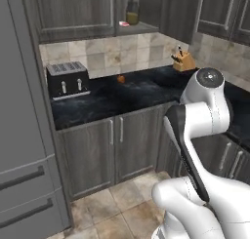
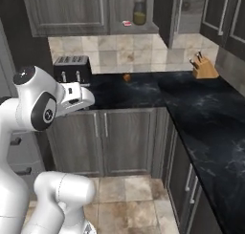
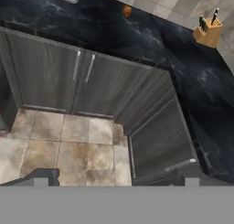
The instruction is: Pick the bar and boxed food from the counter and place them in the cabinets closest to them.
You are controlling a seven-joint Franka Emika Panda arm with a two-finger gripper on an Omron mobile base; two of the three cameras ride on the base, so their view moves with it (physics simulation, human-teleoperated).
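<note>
The bar (image 1: 124, 24) (image 2: 126, 23), a small reddish packet with a pale end, lies on the grey shelf floor of an open wall cabinet (image 1: 140, 28) (image 2: 143, 26), next to an olive jar (image 1: 132, 12). The boxed food is out of view. The black veined counter (image 1: 141, 94) (image 2: 143, 94) (image 3: 137, 35) runs below the cabinets. My gripper (image 3: 114, 177) is open with nothing between its fingertips (image 3: 42, 176). It hangs over the tiled floor, in front of the base cupboards. Its white hand (image 2: 79, 97) points down toward the floor, far below the bar.
A toaster (image 1: 67, 79) (image 2: 72, 68) stands at the counter's left. An orange-brown pastry lump (image 1: 120, 78) (image 2: 127, 77) (image 3: 126, 10) lies mid-counter, and a knife block (image 1: 183, 61) (image 2: 205, 67) (image 3: 208, 32) stands in the corner. A grey fridge (image 1: 19, 135) stands at the left.
</note>
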